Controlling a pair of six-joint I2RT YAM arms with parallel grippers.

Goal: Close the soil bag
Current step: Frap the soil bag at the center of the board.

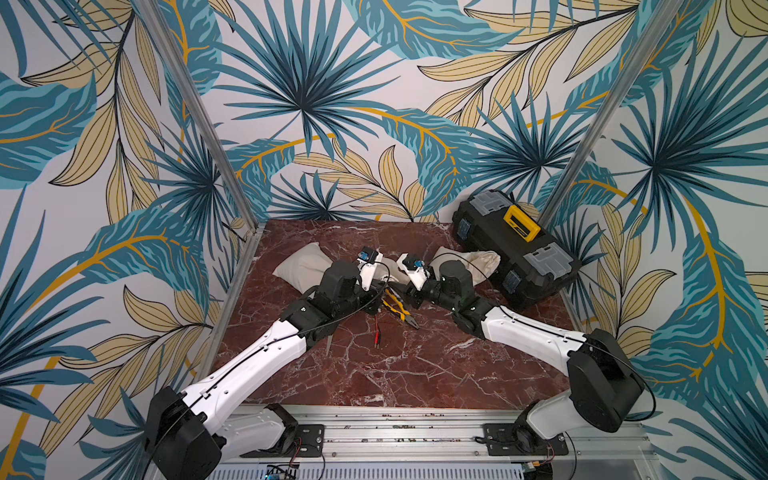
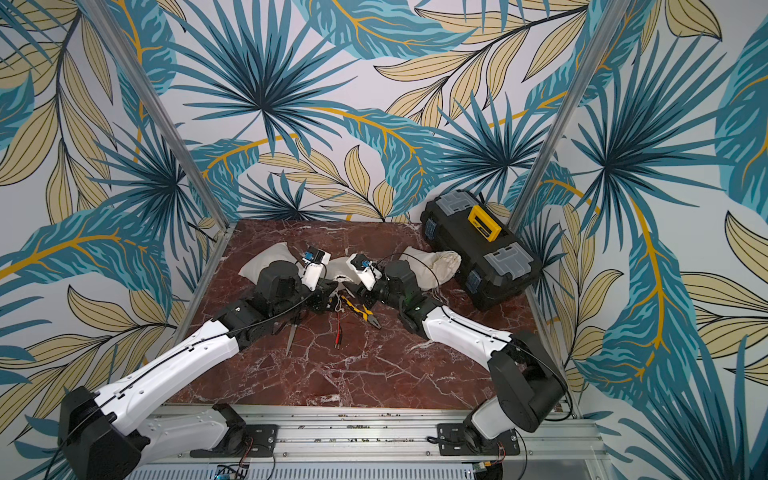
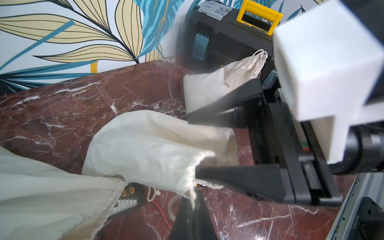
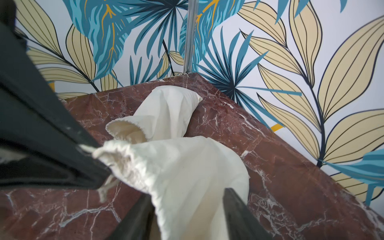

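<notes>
Three cream cloth bags lie on the table, and the soil bag [image 3: 145, 149] is the middle one, near the table's centre between the two grippers. Its weave is soft, matte and creased, and it slumps into a lumpy pillow shape. Its mouth is still open, with a frayed, ruffled edge and a thin white cord trailing from the hem. The left gripper [image 3: 192, 204] has its black fingers pressed together on that mouth, pinching the cloth. The right gripper [image 3: 192, 147] has its jaws apart, one flat black finger on each side of the bag's cloth; whether the fingers press it cannot be told. On the left arm's side lies an open bag [image 4: 172, 108], its raw-edged mouth gaping in a loose oval. On the right arm's side a tied bag [image 3: 207, 89], cinched shut with cord, sits just beside a toolbox [image 1: 515, 249] of hard black plastic with grey latches and a yellow handle. Pliers [image 1: 397, 309] with yellow and black grips and thin red leads [image 1: 377, 332] rest on the table [image 1: 395, 374], a glossy red-brown marble with white veins.
</notes>
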